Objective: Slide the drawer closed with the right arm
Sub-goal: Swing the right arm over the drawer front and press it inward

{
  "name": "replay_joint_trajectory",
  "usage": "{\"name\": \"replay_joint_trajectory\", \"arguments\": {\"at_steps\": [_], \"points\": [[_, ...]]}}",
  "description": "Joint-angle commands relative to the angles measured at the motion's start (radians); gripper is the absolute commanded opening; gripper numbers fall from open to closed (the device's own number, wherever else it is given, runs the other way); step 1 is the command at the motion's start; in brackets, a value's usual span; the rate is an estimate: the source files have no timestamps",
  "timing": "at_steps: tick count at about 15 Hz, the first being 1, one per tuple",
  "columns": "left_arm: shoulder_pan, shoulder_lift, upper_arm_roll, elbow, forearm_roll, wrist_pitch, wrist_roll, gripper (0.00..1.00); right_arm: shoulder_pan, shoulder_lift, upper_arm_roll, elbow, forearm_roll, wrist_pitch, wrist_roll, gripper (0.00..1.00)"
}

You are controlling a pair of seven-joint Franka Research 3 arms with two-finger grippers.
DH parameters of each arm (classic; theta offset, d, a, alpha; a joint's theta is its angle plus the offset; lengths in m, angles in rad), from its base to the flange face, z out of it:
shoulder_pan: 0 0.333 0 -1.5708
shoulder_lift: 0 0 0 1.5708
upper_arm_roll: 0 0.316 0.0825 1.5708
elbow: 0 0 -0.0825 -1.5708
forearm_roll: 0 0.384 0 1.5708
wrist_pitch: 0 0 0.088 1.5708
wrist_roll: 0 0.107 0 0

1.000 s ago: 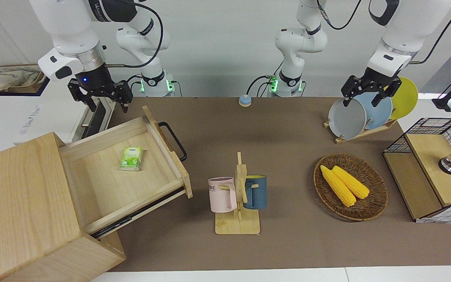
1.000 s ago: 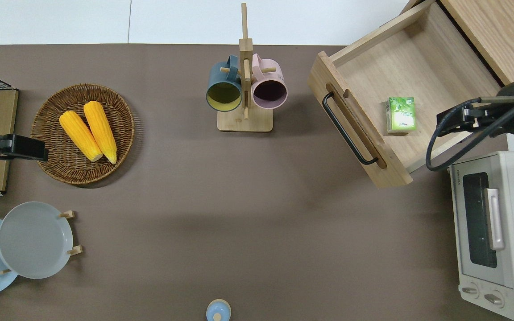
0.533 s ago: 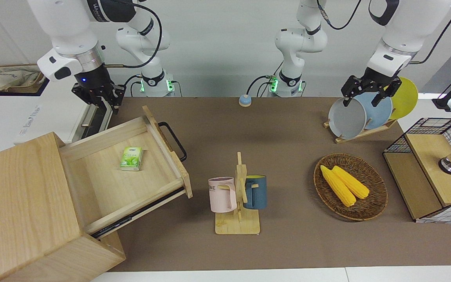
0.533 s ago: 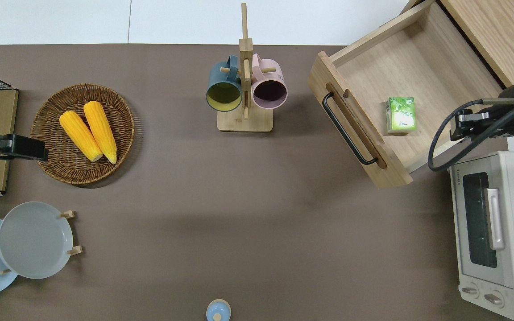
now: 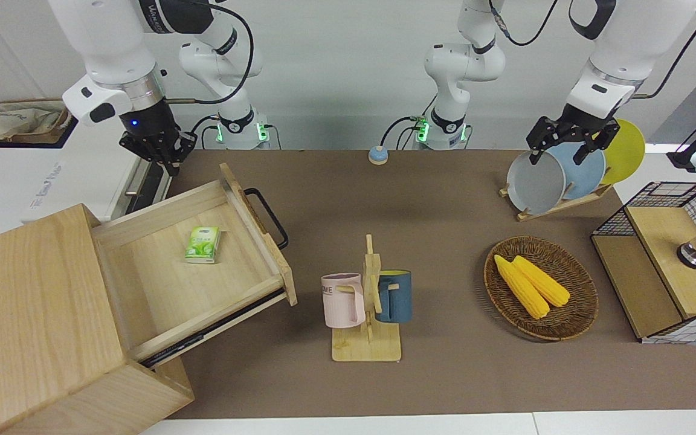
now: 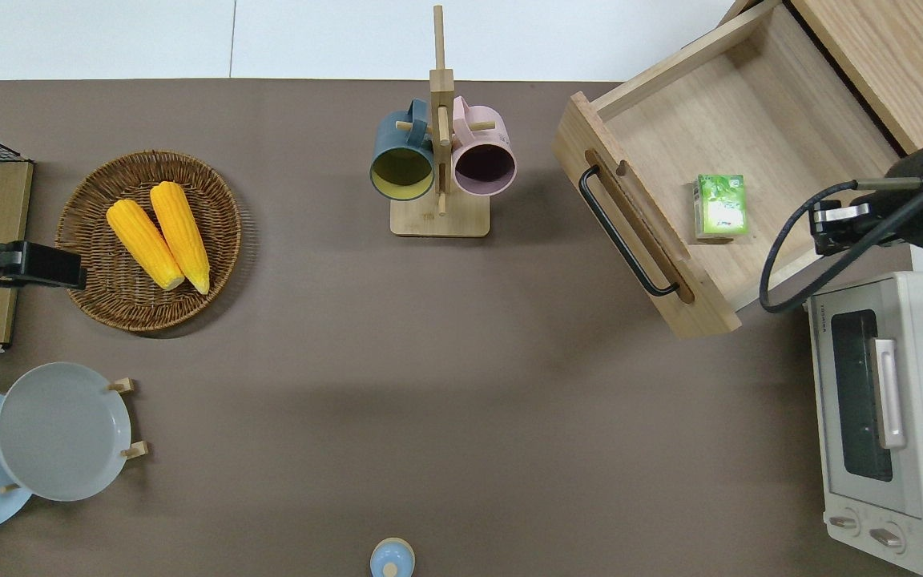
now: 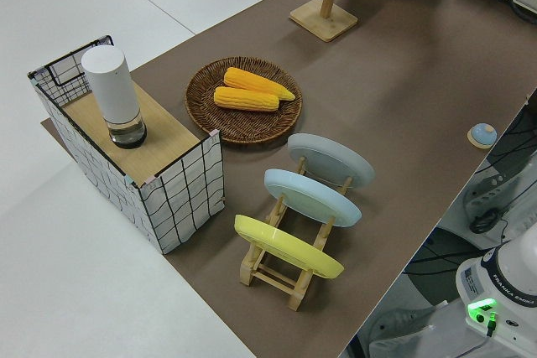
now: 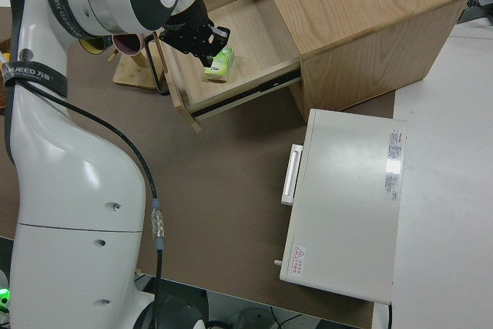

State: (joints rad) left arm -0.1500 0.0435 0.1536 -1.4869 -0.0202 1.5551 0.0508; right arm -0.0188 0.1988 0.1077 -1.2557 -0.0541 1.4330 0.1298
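Right arm's fingers (image 5: 167, 158), spread a second ago, now together above open drawer (image 5: 203, 266)

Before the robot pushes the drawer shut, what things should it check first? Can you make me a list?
1. Drawer open and needing a push: ok, it stands pulled out of the big wooden box.
2. Green packet lying flat inside, below the rim: ok.
3. Right gripper at the drawer's front panel or black handle: not ok, it hangs over the drawer's side edge by the oven.
4. Right gripper's fingers closed for pushing: ok.
5. Left arm parked: ok.
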Motion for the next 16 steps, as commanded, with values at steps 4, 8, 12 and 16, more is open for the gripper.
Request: {"name": "replay_joint_trajectory", "arguments": {"at_steps": [4,8,12,16], "points": [[-0.017,0.013,0.017,0.020,0.012,0.000,0.008,1.00,0.077,-0.016,0.013,0.010,0.010,-0.005,0.174,0.000],[-0.017,0.013,0.017,0.020,0.012,0.000,0.008,1.00,0.155,-0.015,0.015,0.019,0.010,0.018,0.338,0.000],[-0.017,0.013,0.017,0.020,0.012,0.000,0.008,1.00,0.227,-0.010,0.021,0.019,0.008,0.055,0.497,0.000],[-0.017,0.013,0.017,0.020,0.012,0.000,0.008,1.00,0.290,0.022,0.021,0.016,-0.001,0.106,0.678,0.000]]}}
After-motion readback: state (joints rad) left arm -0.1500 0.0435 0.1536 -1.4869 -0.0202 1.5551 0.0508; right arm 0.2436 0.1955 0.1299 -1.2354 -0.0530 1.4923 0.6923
